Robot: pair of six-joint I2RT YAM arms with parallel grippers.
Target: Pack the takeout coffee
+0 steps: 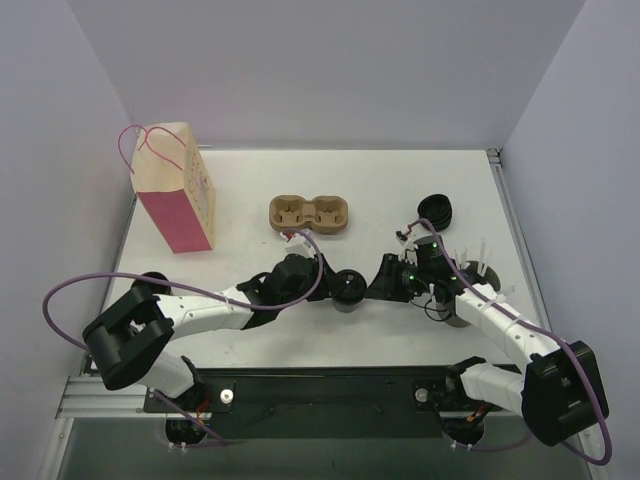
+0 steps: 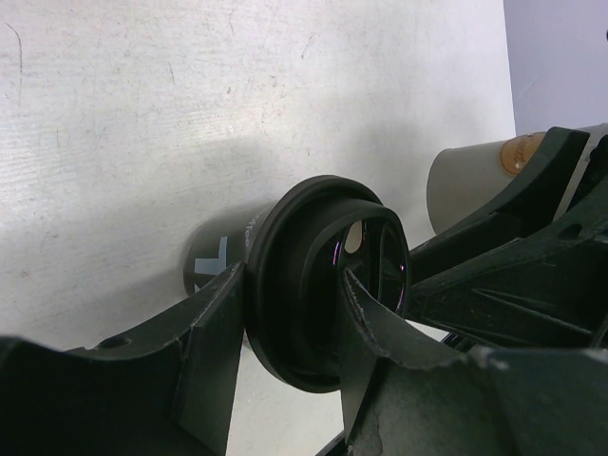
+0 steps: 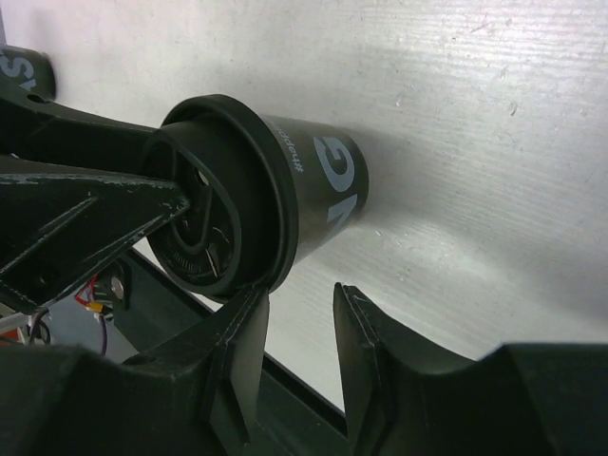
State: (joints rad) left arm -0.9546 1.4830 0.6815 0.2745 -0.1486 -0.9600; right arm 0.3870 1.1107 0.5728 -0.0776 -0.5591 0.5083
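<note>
My left hand [image 1: 335, 287] grips the coffee cup [image 1: 348, 291] by its rim; my right hand [image 1: 376, 286] sits open just beside it.

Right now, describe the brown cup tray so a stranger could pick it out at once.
On the white table, find the pink paper bag standing at the far left. Just right of it lies the tray. It alone is flat moulded pulp with two round wells.
</note>
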